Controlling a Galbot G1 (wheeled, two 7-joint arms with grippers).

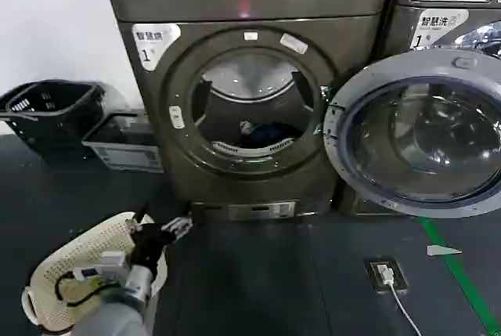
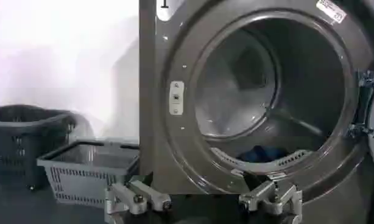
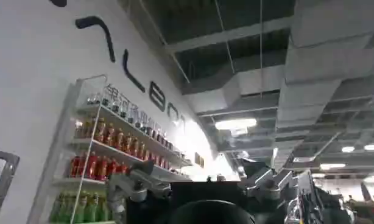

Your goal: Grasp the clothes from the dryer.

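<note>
Dark floor [image 1: 313,273]; dryer [image 1: 250,117] door [image 1: 419,132] open; white wall [image 1: 47,23].

the dryer [image 1: 250,85] is a large bronze-grey front-loader standing upright, with a white "1" sticker at its upper left corner and a small pink light glowing on the top panel. its grey-rimmed glass door [image 1: 419,132] is swung fully open to the right, leaving the round drum mouth clear. the clothes [image 1: 266,131], a dark blue bundle, lie low at the bottom of the drum, just behind the front lip.
</note>
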